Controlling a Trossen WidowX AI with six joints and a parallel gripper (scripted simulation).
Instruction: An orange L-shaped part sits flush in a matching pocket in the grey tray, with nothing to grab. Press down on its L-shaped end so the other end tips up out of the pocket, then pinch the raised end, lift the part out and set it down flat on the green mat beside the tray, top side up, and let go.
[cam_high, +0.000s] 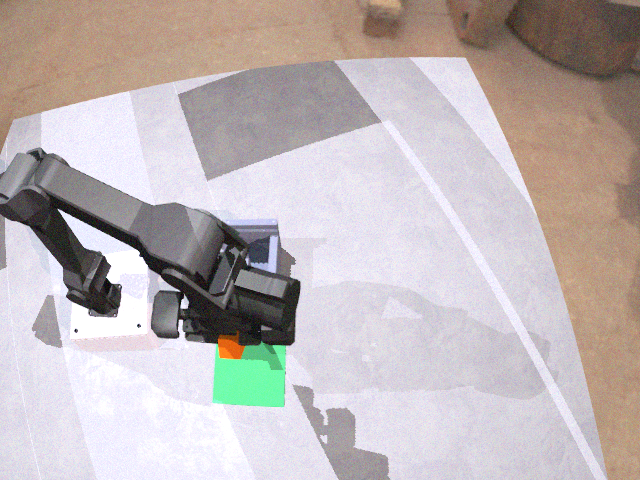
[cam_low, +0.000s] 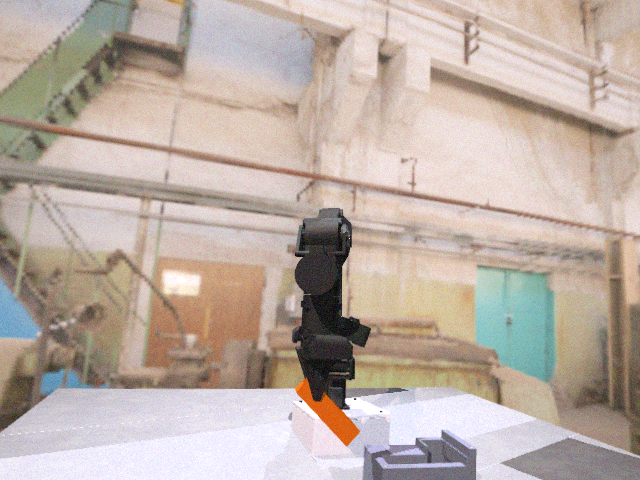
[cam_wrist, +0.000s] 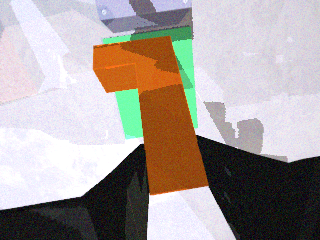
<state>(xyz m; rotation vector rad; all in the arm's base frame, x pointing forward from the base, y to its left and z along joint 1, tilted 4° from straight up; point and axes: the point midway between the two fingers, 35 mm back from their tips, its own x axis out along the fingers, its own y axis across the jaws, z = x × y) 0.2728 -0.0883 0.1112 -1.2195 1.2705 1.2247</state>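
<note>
Showing in the top view: the orange part (cam_high: 230, 347) (cam_low: 330, 415) (cam_wrist: 167, 120) hung over the green mat (cam_high: 249, 379) (cam_wrist: 131, 117), near side of the grey tray (cam_high: 275, 253) (cam_low: 429, 471) (cam_wrist: 145, 12). Exterior: part slanted, L-shaped end low, likely from the tip-up. Wrist: 2 fingers of the gripper (cam_high: 227, 338) (cam_low: 318, 397) (cam_wrist: 175, 170) clamped its straight end; levelling probably needed before release.

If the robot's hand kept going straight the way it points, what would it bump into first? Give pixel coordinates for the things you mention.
The hand (cam_high: 231, 338) (cam_low: 318, 398) (cam_wrist: 169, 146) points down, holding the tilted orange part (cam_high: 230, 347) (cam_low: 330, 419) (cam_wrist: 167, 130). That part's low end would probably touch first, likely on the green mat (cam_high: 249, 379) (cam_wrist: 131, 117), though its exact landing spot is hard to judge.
</note>
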